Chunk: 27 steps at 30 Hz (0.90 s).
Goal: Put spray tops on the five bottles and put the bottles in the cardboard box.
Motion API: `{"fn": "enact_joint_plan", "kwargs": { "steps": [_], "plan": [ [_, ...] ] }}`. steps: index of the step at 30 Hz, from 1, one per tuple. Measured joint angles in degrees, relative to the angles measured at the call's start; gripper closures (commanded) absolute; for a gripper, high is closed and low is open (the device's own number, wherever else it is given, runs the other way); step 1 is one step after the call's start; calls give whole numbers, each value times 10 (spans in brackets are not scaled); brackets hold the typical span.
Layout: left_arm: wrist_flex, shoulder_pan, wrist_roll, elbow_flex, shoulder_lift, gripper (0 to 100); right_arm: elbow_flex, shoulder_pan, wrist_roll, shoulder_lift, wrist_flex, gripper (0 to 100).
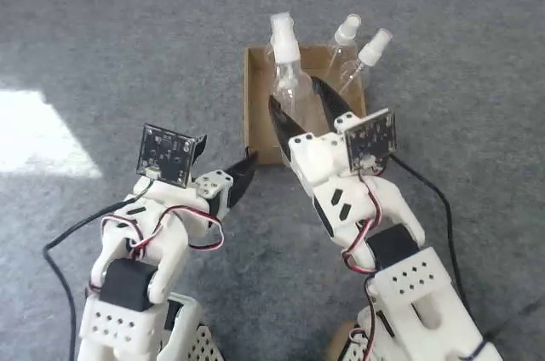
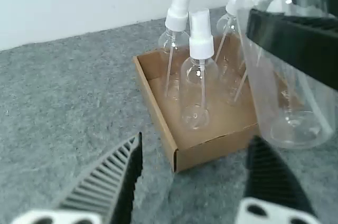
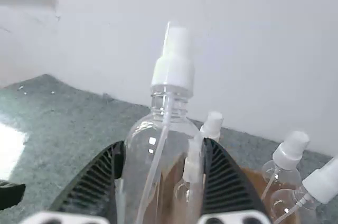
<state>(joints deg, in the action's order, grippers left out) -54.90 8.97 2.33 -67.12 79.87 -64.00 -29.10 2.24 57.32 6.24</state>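
A clear bottle (image 1: 283,46) with a white spray top stands upright in my right gripper (image 1: 295,93), which is shut on its body just above the near side of the cardboard box (image 1: 252,106). In the right wrist view the bottle (image 3: 158,145) sits between the black fingers (image 3: 95,182). Four more capped bottles (image 2: 198,71) stand inside the box (image 2: 158,108). The left gripper (image 2: 193,176) hovers open in front of the box's near left corner, holding nothing. The held bottle (image 2: 285,76) looms close to it.
Grey carpet (image 1: 128,63) covers the table, with open room left and right of the box. A white wall (image 3: 237,34) stands behind. A black cable (image 1: 426,182) trails beside the right arm, and another loops by the left arm's base.
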Motion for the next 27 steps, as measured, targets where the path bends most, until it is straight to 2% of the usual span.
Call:
{"fn": "enact_joint_plan", "kwargs": {
  "steps": [4,11,18,27],
  "plan": [
    [-13,2,-2,-3,0,658,62,0,0,-76,18,993],
    [-14,2,-2,-10,1,658,113,-69,0,-164,22,993],
    [34,2,-5,-62,0,658,161,-91,-1,-157,125,993],
    [40,3,-6,-64,0,658,173,-91,-1,-44,274,993]
  ]
}}
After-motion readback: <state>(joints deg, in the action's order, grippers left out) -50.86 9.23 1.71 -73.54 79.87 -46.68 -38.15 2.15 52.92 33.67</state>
